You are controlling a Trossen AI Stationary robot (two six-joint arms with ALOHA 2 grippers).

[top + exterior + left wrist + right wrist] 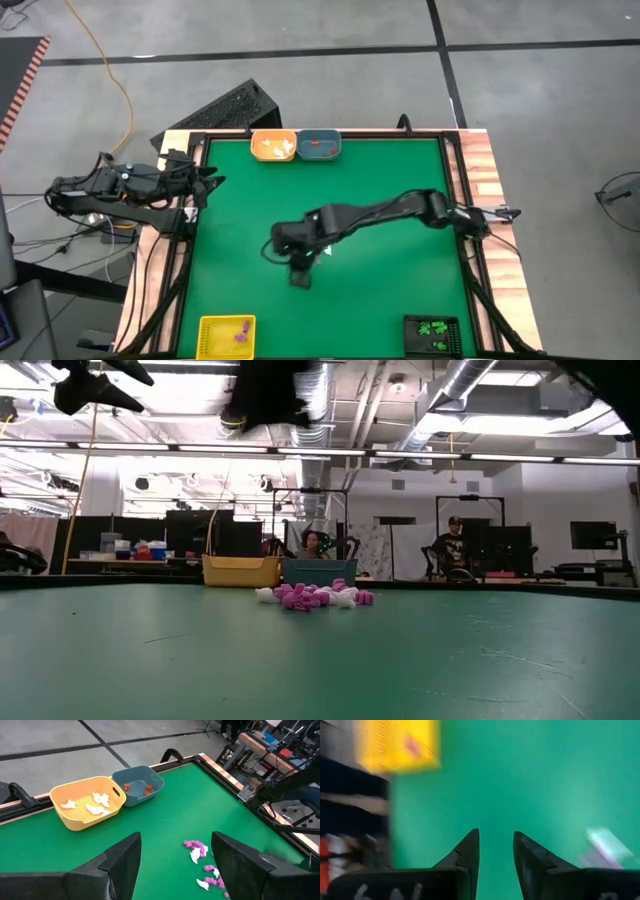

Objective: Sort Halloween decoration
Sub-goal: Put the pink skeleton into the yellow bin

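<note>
One camera hangs above, facing straight down on the whole green worktop [380, 190] and both arms. Another sits at the worktop's surface, facing level across it into the room behind. The left wrist camera looks out over the worktop toward the orange tray [87, 802] and blue tray [138, 785], which the overhead camera also shows. The right wrist camera faces down close to the surface, with the yellow tray [397, 745] at its edge.
</note>
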